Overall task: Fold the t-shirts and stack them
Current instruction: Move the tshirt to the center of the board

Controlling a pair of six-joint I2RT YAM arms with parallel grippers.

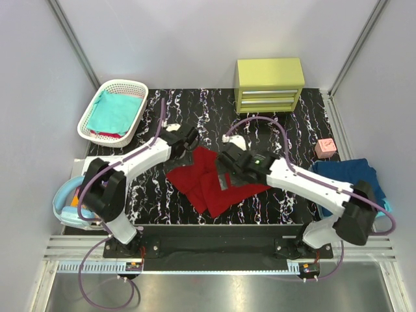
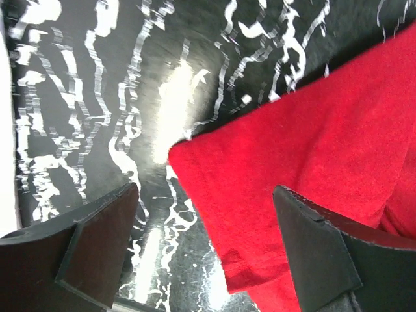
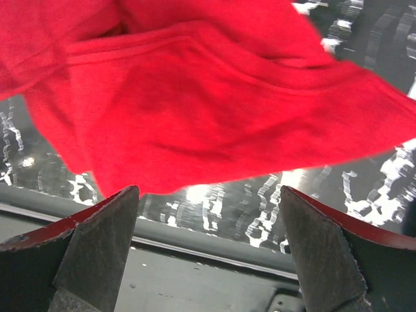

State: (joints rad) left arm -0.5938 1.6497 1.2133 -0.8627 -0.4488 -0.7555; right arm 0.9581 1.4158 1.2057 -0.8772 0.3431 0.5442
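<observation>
Midway across the black marbled table (image 1: 195,107), a dark red t-shirt (image 1: 218,179) lies rumpled and partly doubled over. It has been set in the open middle of the surface, apparently so that both arms can reach it for folding. No neat fold is seen yet, and the task is judged to be at an early stage for this shirt.

A white lattice basket (image 1: 112,110) stands at the far left corner with a teal t-shirt (image 1: 116,109) heaped inside, presumably awaiting its turn. A dark blue t-shirt (image 1: 344,174) is laid at the right edge of the table, well apart from the red one, where a stack may be intended.

The left gripper (image 1: 188,140) is held low at the shirt's far left edge. In the left wrist view the left gripper (image 2: 205,195) is spread wide, with a hemmed corner of the dark red t-shirt (image 2: 305,162) lying flat on the table between the jaws. Nothing is pinched. The pose is read as a line-up for taking that corner.

The right gripper (image 1: 227,159) is poised over the middle of the garment. In the right wrist view the right gripper (image 3: 208,195) is likewise wide apart and empty. The dark red t-shirt (image 3: 214,110) is bunched just beyond the jaws, and no contact can be made out.
</observation>
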